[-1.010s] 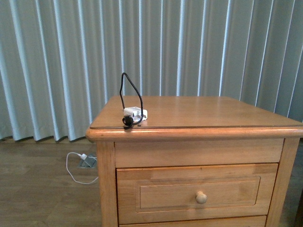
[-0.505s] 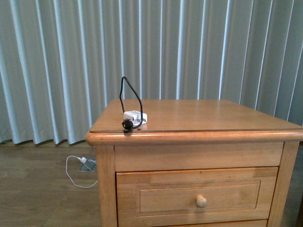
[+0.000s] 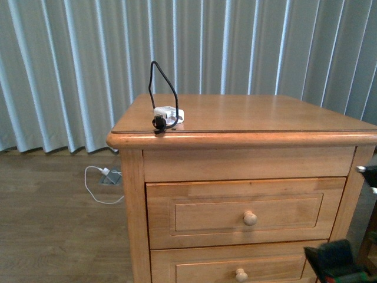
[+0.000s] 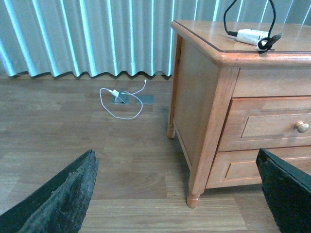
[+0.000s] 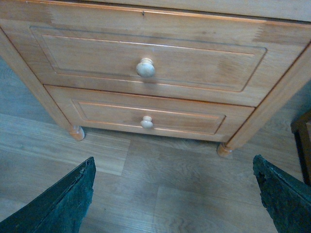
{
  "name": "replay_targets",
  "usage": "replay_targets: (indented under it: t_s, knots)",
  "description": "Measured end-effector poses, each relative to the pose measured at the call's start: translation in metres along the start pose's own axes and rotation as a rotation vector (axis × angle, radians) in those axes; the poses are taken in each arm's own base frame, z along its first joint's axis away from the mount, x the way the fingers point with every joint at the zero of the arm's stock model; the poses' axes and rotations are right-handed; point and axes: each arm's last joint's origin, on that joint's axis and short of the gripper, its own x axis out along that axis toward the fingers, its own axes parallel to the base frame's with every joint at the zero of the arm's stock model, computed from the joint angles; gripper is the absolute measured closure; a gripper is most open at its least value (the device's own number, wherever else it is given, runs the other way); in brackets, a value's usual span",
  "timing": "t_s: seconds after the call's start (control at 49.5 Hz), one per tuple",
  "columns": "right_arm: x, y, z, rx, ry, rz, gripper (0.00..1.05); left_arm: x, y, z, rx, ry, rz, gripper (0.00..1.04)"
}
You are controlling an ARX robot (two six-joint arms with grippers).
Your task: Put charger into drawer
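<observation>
**A:** Starting at the left of the front view, what is there?

**B:** A pale pleated curtain. Below it, on the wood floor, is a white plug with its white cable looped beside it. The left wrist view shows that plug lying at a grey plate set in the floor, which the front view barely makes out.

**A:** And the charger?

**B:** The charger lies on top of the nightstand, near its front left corner, with its black cable rising in a tall loop above it. The left wrist view catches it from the side. The right wrist view misses the top altogether.

**A:** The drawer?

**B:** The drawer is closed, its round knob facing out. Under it is the bottom drawer, partly cut off in the front view. The right wrist view shows both fronts whole, plus the nightstand's feet.

**A:** The grippers?

**B:** The left gripper hangs well above the floor, off the nightstand's left side, with its jaws spread wide and nothing between them. The right gripper faces the drawer fronts, jaws likewise wide apart and empty. The front view gives only a dark bit of the right arm at its lower right corner.
</observation>
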Motion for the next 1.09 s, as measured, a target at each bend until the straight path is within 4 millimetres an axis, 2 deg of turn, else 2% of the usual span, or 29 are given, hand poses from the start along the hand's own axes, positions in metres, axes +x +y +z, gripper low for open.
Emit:
replay_targets:
  t_s: [0.283, 0.343, 0.586, 0.949, 1.091]
  knots:
    - [0.060, 0.030, 0.012, 0.000, 0.018, -0.005, 0.09, 0.000, 0.000, 0.000, 0.000, 0.000, 0.000, 0.06]
    - [0.081, 0.037, 0.014, 0.009, 0.018, -0.007, 0.09, 0.000, 0.000, 0.000, 0.000, 0.000, 0.000, 0.06]
    - [0.130, 0.047, 0.010, 0.043, 0.041, -0.041, 0.09, 0.000, 0.000, 0.000, 0.000, 0.000, 0.000, 0.06]
    - [0.172, 0.046, 0.013, 0.058, 0.020, -0.075, 0.09, 0.000, 0.000, 0.000, 0.000, 0.000, 0.000, 0.06]
    - [0.180, 0.041, 0.013, 0.065, 0.015, -0.103, 0.09, 0.000, 0.000, 0.000, 0.000, 0.000, 0.000, 0.06]
